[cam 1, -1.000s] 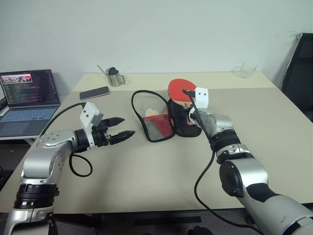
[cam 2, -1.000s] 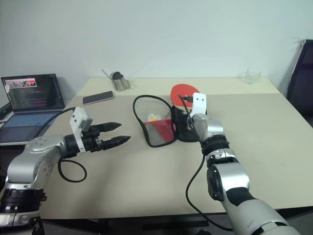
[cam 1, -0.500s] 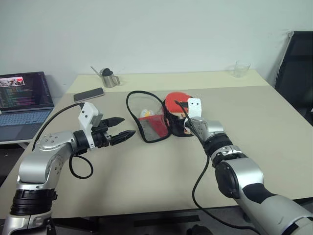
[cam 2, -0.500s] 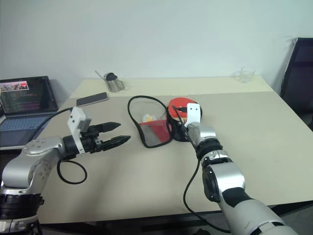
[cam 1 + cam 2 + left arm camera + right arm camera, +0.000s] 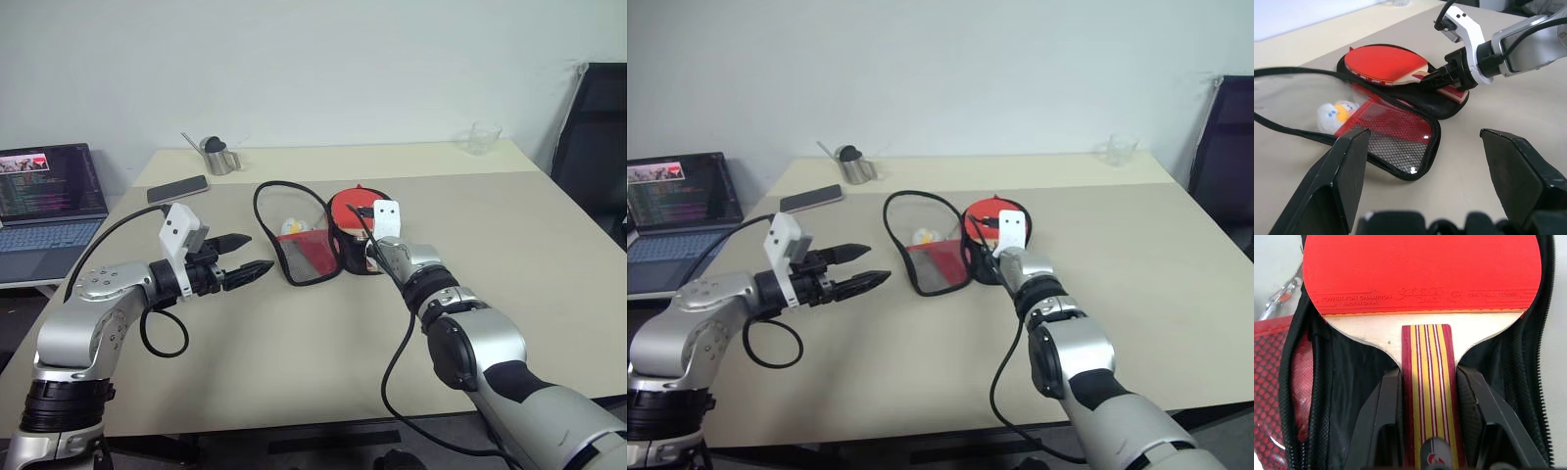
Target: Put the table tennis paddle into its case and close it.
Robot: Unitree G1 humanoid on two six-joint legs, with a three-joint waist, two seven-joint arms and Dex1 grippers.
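My left claw (image 5: 248, 254) hangs over the surface (image 5: 294, 343) with its fingers spread wide, gripping nothing, pointing toward the case (image 5: 323, 250). The case lies unzipped, its mesh flap folded out to the left. My right claw (image 5: 1427, 396) is clamped on the striped handle of the table tennis paddle (image 5: 1422, 279), whose red face rests inside the case's black half.

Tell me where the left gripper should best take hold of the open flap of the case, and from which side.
Probably the black piped rim of the flap, at its outer curve on the side facing the left gripper. The flap lies spread flat beside the paddle, so its thin edge is the only graspable part; the mesh is flat. Open fingers could come in low from that side.
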